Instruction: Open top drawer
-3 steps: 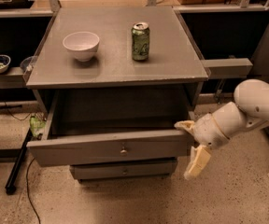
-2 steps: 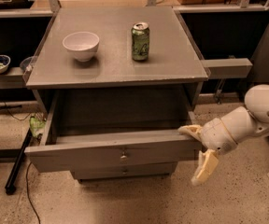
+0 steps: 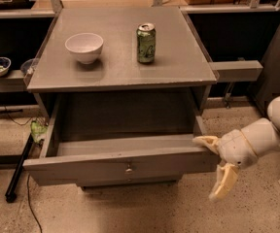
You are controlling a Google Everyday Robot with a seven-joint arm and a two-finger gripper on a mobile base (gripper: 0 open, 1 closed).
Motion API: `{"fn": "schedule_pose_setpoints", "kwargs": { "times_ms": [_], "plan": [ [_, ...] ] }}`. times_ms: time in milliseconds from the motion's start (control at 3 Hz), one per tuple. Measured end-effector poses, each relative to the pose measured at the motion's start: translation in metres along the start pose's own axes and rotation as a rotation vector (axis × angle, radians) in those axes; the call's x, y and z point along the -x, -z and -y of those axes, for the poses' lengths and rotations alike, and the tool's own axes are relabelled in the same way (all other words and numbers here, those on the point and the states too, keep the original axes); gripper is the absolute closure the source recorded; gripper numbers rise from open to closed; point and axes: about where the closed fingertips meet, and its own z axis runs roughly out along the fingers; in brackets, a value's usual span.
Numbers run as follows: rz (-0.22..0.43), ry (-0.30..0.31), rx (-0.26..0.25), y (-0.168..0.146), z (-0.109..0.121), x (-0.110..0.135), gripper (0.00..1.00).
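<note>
The top drawer [image 3: 101,165] of the grey cabinet stands pulled far out, and its inside looks empty. Its flat front has a small round metal knob [image 3: 129,168] at the centre. My gripper [image 3: 215,163] is at the right end of the drawer front, with its fingers spread open. The upper finger [image 3: 205,141] rests on the top edge of the front's right corner. The lower finger [image 3: 223,182] hangs down in front of that corner, beside the panel. The white arm reaches in from the right.
A white bowl [image 3: 84,46] and a green can [image 3: 146,43] stand on the cabinet top [image 3: 179,67]. A lower drawer [image 3: 130,181] shows just under the open one. A black pole [image 3: 17,173], a cable and a green item [image 3: 38,129] lie on the floor at left. A side shelf [image 3: 237,71] juts out at right.
The top drawer has slid farther out toward the camera. My gripper moved with its right corner, forward and slightly right, fingers still spread.
</note>
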Motion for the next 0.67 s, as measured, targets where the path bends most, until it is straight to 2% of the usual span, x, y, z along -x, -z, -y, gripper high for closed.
{"fn": "schedule_pose_setpoints", "kwargs": {
  "times_ms": [333,667],
  "plan": [
    [0.011,-0.008,-0.002,0.006,-0.011,-0.005,0.00],
    [0.087,-0.060,0.000,0.025,-0.060,-0.016,0.00]
  ]
}}
